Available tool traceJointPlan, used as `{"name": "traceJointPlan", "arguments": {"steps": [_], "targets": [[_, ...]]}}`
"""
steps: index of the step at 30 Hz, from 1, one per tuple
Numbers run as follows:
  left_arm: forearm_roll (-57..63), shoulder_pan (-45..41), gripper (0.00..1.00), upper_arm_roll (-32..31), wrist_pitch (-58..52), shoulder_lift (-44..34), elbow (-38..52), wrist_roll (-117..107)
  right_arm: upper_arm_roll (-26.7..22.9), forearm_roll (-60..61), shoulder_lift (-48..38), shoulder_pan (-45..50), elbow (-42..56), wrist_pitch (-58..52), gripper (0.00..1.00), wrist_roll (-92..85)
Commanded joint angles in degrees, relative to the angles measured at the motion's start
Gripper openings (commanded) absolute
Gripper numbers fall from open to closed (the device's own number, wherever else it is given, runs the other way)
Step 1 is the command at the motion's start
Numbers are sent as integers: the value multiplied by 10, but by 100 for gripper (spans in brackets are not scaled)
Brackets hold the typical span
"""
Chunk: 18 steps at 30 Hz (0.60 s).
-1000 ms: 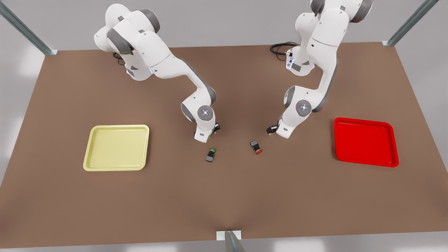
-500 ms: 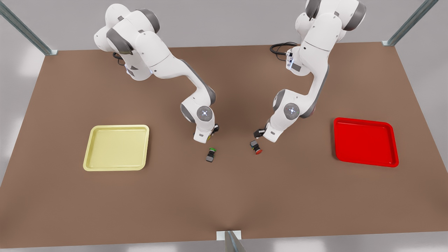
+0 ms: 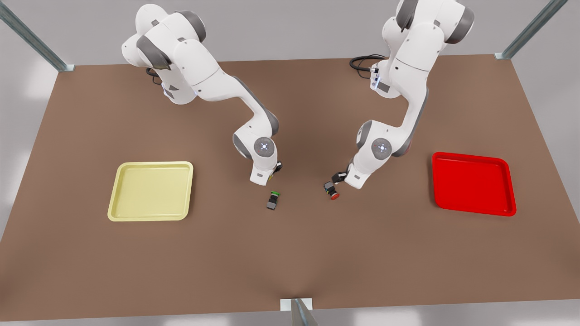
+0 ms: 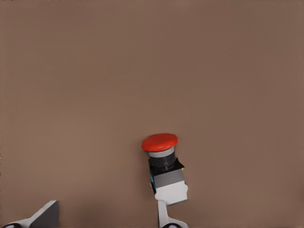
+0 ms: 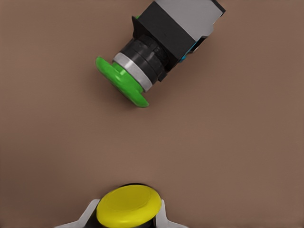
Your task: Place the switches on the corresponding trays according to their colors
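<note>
Left arm pose: on the front view's right, elbow high, forearm slanting down toward the middle of the tabletop (image 3: 290, 253), wrist low over the brown surface.
Left gripper (image 3: 336, 177): just beside the red switch (image 3: 331, 190); in the left wrist view its two fingertips (image 4: 172, 194) stand wide apart, one touching the switch's grey end, the other well off to the side. It holds nothing.
Right arm pose: on the front view's left, upper arm reaching out from its base, forearm bent steeply down, wrist pointing at the tabletop.
Right gripper (image 3: 272, 175): closed around the yellow switch (image 5: 128, 205), pale fingers (image 5: 90, 211) on either side of the yellow cap.
Red switch: lying on its side on the tabletop, well apart from the red tray (image 3: 473, 183).
Green switch (image 3: 273, 200): lying on its side on the tabletop, just in front of the right gripper, free of both arms.
Yellow tray (image 3: 152, 191): flat on the front view's left, well apart from every switch.
Red tray: flat on the front view's right.
Front view adds: both trays and the whole bend of each arm.
Left wrist view adds: the red switch (image 4: 164, 168) close up, cap pointing away from the fingers.
Right wrist view adds: the yellow cap in the grip, and the green switch (image 5: 159, 50) lying tilted beyond it.
</note>
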Motion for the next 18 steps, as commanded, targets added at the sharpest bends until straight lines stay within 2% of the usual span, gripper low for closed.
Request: {"name": "traceJointPlan", "arguments": {"steps": [1, 5, 8, 11, 18], "targets": [[1, 0, 100, -1, 1, 0, -1, 0, 0, 0, 1, 0, 0, 1, 52, 0], [-1, 1, 100, -1, 19, -4, -20, -1, 0, 0, 4, 0, 0, 2, 52, -1], [-5, 1, 100, -2, 19, -18, -32, -32, -1, 0, 5, -1, 0, 2, 48, 0], [-8, 1, 100, -1, 19, -31, -46, -111, -1, 0, 3, -1, 0, 1, 48, 0], [-37, -6, 99, -2, 11, -23, -45, -112, -1, 0, 1, -1, 0, 1, 47, 0]]}}
